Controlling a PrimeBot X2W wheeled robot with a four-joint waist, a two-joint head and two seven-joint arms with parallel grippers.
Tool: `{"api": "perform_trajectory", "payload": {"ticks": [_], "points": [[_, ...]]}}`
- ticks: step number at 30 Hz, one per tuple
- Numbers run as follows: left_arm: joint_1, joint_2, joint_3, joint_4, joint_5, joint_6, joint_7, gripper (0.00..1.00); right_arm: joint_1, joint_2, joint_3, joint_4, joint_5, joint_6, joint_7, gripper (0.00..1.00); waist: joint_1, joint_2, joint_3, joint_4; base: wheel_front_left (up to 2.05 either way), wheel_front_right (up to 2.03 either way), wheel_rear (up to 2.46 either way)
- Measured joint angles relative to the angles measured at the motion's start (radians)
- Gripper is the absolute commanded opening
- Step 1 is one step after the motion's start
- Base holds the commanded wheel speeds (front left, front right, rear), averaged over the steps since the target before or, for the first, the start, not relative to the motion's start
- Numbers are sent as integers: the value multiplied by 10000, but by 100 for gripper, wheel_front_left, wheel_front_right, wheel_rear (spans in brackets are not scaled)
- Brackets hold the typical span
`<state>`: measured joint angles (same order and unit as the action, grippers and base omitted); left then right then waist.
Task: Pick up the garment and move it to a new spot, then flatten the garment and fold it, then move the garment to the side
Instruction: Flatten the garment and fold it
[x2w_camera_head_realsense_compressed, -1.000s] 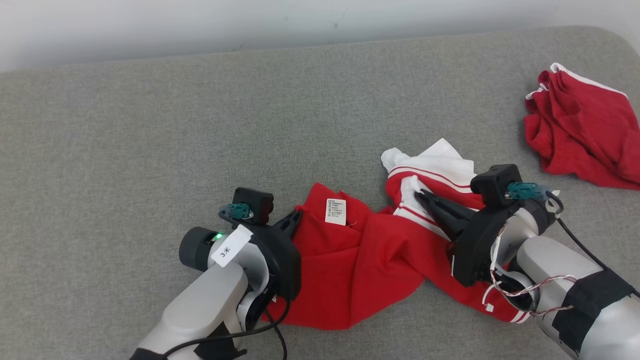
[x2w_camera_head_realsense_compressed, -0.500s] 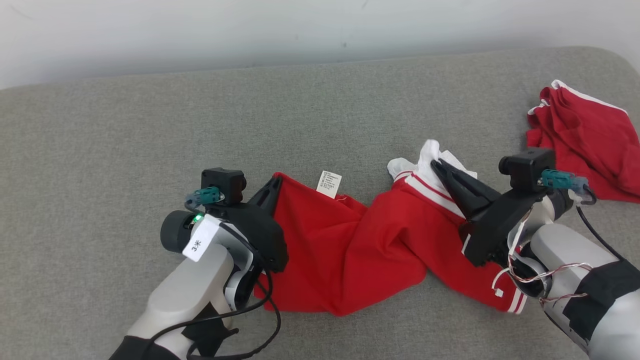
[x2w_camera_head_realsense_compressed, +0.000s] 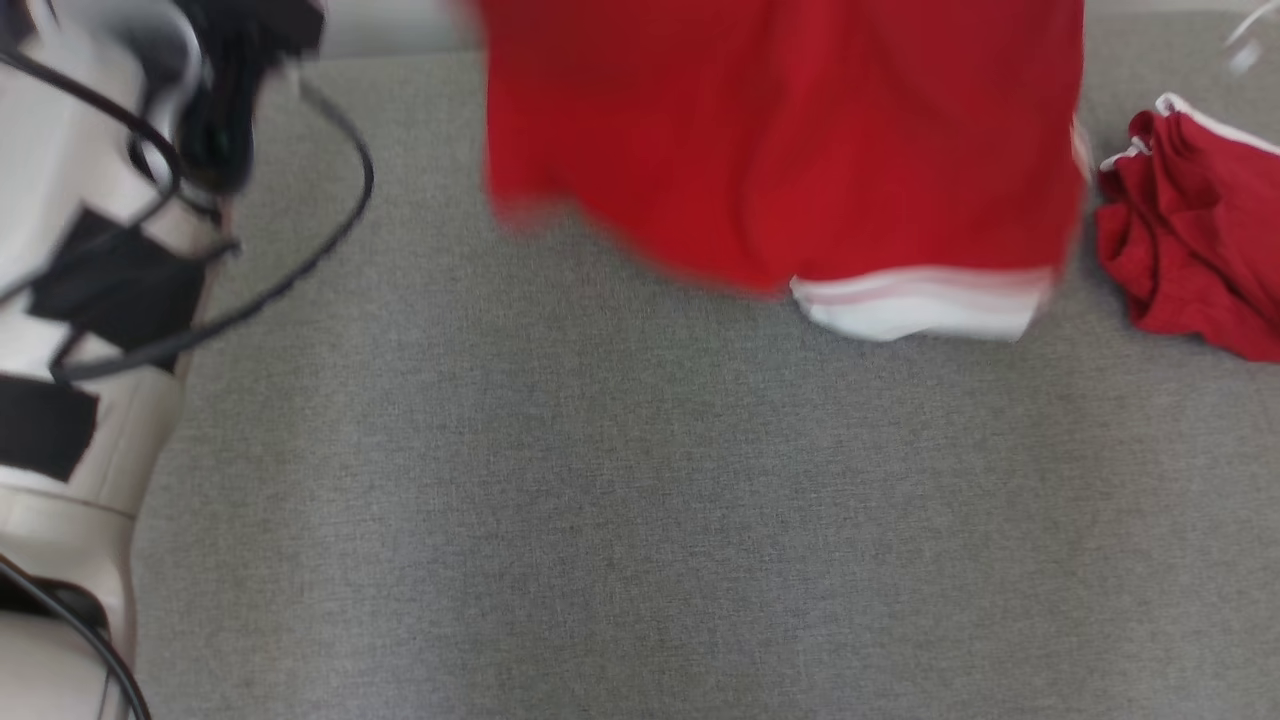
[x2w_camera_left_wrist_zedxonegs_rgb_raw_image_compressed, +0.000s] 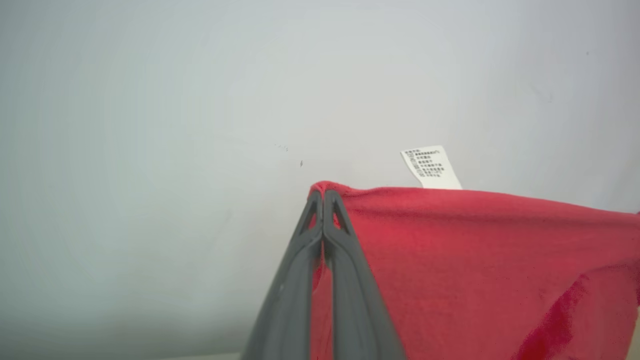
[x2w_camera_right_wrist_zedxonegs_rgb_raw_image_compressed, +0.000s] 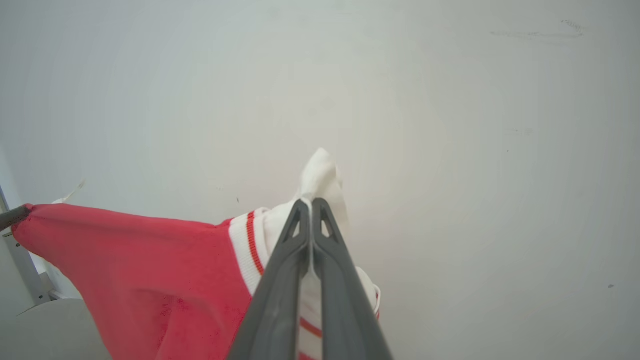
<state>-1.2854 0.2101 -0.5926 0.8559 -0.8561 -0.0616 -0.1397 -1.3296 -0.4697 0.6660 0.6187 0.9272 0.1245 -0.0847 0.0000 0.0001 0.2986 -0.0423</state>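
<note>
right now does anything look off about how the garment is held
Slightly. The garment hangs unevenly between the two shut tools: the left tool pinches a red corner, while the right tool grips a bunched white striped end. A care label sticks up past the top edge.

We see a pale forearm (x2w_camera_head_realsense_compressed: 130, 440) banded in black, perhaps tape, trailing black cables (x2w_camera_head_realsense_compressed: 366, 190). The fingers (x2w_camera_left_wrist_zedxonegs_rgb_raw_image_compressed: 350, 290) are dark grey, with triangular slots.

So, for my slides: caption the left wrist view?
Left gripper shut on a corner of the red garment, white care label poking up.
</note>
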Motion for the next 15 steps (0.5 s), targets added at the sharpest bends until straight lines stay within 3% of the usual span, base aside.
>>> {"api": "perform_trajectory", "payload": {"ticks": [5,10,15], "points": [[-39,-111,77,-441,12,-192,-874,0,311,-305,249,-174,52,0,-1233,0,2,2,271,147,0,0,0],[2994,349,-545,-838,339,-171,-1032,0,3072,-330,1601,-1034,-71,2,-1616,0,2,1,-50,256,0,0,0],[5939,667,-980,-1062,422,61,-1049,0,6006,-621,2034,-1720,46,4,-1638,0,-1,1,-653,234,0,0,0]]}}
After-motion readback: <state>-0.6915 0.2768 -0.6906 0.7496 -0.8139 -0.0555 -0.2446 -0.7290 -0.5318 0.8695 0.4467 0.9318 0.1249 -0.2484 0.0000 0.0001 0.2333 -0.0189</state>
